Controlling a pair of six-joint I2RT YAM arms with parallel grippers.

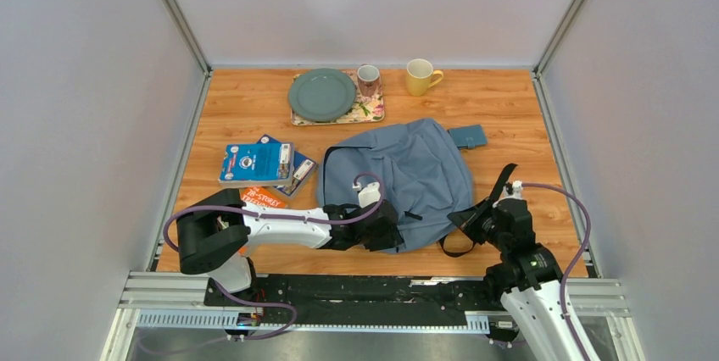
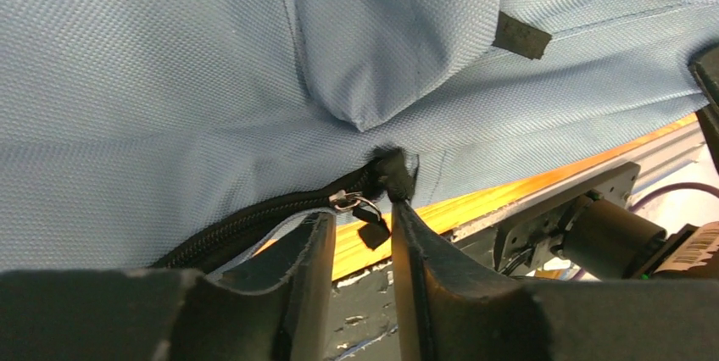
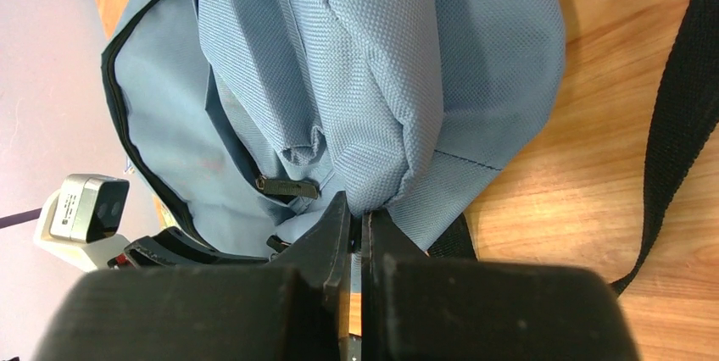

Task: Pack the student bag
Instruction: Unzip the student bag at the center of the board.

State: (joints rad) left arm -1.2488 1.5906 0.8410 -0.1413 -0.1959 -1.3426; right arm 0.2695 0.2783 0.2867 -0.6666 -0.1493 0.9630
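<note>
The student bag (image 1: 407,174) is a grey-blue fabric backpack lying flat mid-table, its black straps (image 1: 500,187) trailing to the right. My left gripper (image 1: 386,234) is at the bag's near edge. In the left wrist view its fingers (image 2: 315,242) stand apart around the black zipper pull tab (image 2: 370,224), which hangs loose in the gap at the end of the closed zipper (image 2: 254,217). My right gripper (image 1: 470,221) is at the bag's near right corner. Its tips (image 3: 356,208) are shut, pinching a fold of the bag's fabric (image 3: 381,124).
A stack of blue books (image 1: 254,162) and an orange book (image 1: 263,198) lie left of the bag. A small teal case (image 1: 467,136) sits at its far right. At the back stand a tray (image 1: 371,111) with a green plate (image 1: 322,94) and a mug (image 1: 368,80), and a yellow mug (image 1: 421,76).
</note>
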